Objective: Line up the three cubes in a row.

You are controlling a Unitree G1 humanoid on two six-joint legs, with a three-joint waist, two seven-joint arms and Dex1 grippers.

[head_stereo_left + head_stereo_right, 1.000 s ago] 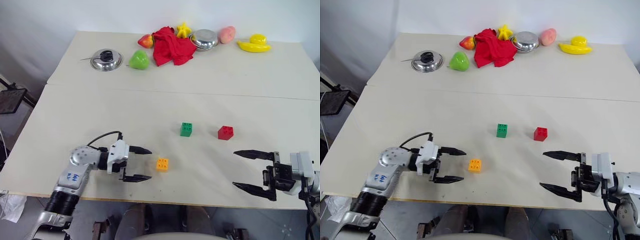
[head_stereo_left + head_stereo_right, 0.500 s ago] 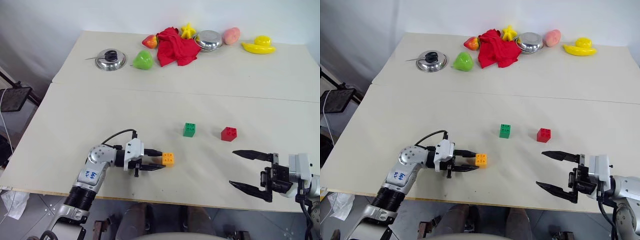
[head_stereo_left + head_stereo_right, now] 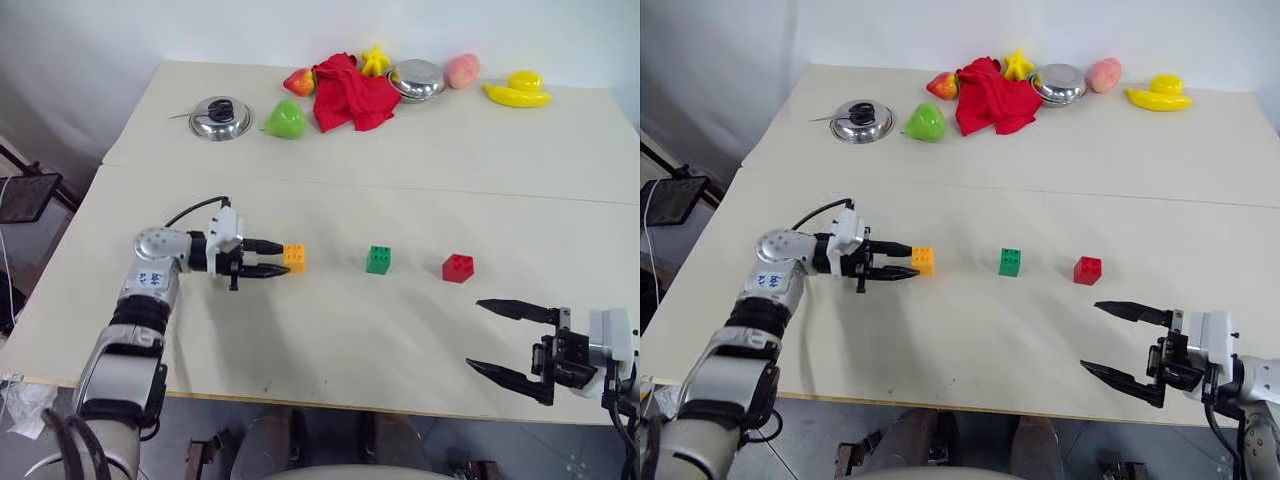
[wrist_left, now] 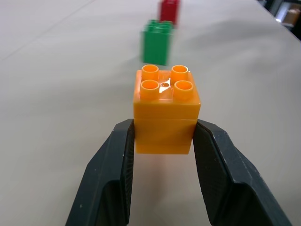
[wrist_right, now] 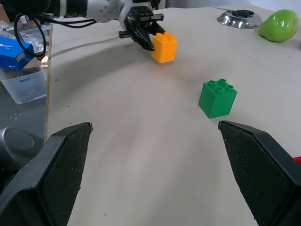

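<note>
My left gripper (image 3: 284,262) is shut on the orange-yellow cube (image 3: 294,257), with one black finger on each side of it (image 4: 165,110). It holds the cube close to the table, left of the green cube (image 3: 379,259). The red cube (image 3: 458,267) stands further right, and the three lie roughly in one line across the table. In the left wrist view the green cube (image 4: 157,41) and the red cube (image 4: 169,9) sit straight beyond the held one. My right gripper (image 3: 476,334) hovers open near the front right edge, nothing between its fingers.
Along the far side of the table (image 3: 450,160) lie a steel pot lid (image 3: 219,117), a green toy pear (image 3: 286,121), a red cloth (image 3: 350,92), a steel bowl (image 3: 417,78) and toy fruits, with a yellow banana (image 3: 516,90).
My left gripper closed on the orange-yellow cube and carried it from near the front edge farther up the table, level with the green and red cubes. The right gripper stayed put.
</note>
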